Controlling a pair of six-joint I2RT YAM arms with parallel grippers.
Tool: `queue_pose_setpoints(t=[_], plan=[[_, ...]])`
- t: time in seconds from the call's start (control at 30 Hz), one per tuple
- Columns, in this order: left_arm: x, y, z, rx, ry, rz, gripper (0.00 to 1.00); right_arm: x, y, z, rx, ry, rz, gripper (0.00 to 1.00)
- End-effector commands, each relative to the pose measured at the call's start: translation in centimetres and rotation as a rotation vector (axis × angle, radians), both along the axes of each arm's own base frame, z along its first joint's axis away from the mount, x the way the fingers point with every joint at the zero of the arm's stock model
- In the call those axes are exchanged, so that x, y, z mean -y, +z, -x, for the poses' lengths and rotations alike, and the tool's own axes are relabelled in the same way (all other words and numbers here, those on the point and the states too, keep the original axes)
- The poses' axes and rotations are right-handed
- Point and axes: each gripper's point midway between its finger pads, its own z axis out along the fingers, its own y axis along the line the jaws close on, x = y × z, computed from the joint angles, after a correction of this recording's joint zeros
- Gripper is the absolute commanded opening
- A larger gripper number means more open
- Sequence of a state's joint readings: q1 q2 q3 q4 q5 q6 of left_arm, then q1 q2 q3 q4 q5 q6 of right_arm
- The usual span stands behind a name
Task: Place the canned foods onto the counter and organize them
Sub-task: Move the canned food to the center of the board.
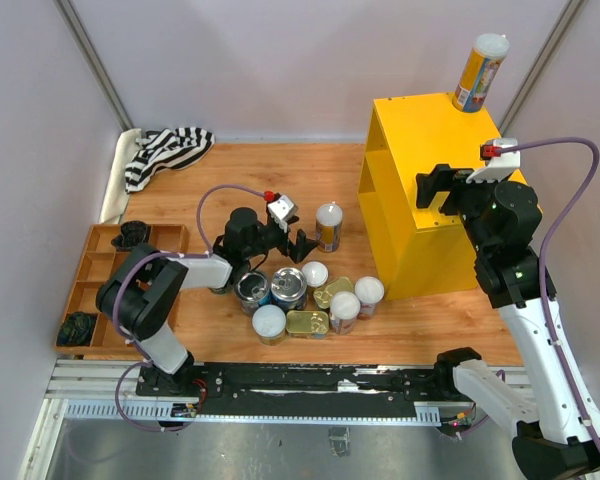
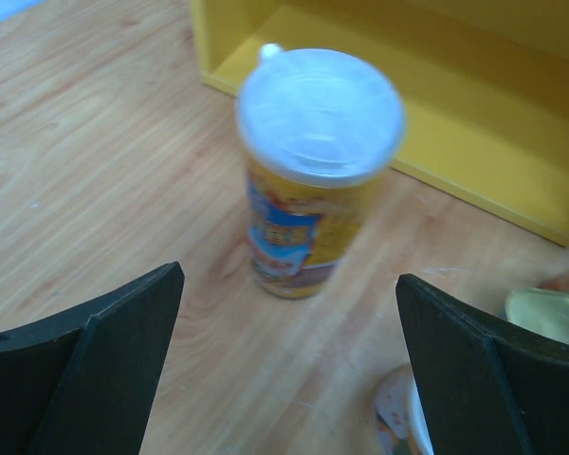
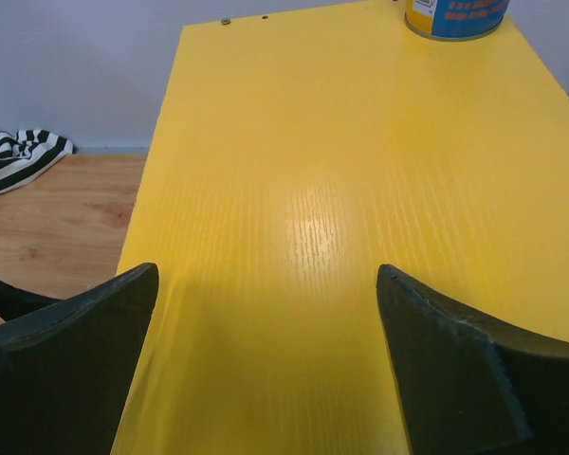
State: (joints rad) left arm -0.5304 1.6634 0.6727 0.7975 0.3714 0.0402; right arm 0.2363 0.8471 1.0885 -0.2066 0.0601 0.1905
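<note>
The yellow counter (image 1: 430, 200) stands at the right with one orange-yellow tube (image 1: 480, 70) on its top back corner. A yellow tube with a white lid (image 1: 328, 227) stands upright alone on the table. Several more cans (image 1: 305, 295) cluster in front of it: blue silver-topped cans, gold tins and white-lidded tubes. My left gripper (image 1: 292, 236) is open and low, just left of the lone tube (image 2: 318, 161), which stands ahead of its fingers without touching them. My right gripper (image 1: 432, 190) hovers open over the counter top (image 3: 341, 190), with nothing between its fingers (image 3: 266, 360).
A brown wooden tray (image 1: 100, 280) with dark lumps (image 1: 80, 325) lies at the left edge. A striped cloth (image 1: 165, 150) is bunched in the far left corner. The counter's open shelf (image 2: 474, 114) faces the lone tube. Walls close in the back and sides.
</note>
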Motion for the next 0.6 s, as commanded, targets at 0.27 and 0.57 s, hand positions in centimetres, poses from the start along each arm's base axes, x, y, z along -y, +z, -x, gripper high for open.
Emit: queue_pose_setpoints(t=[0.27,0.57], plan=[[3.0,1.0,-1.5,0.045,0.121,0.009,1.0,-0.5,0.2,-0.1,0.019,0.018,0.006,0.98],[4.5,1.1,-3.6,-0.008,0.194,0.083,1.0,-0.1,0.2,0.0,0.02,0.005,0.021,0.98]])
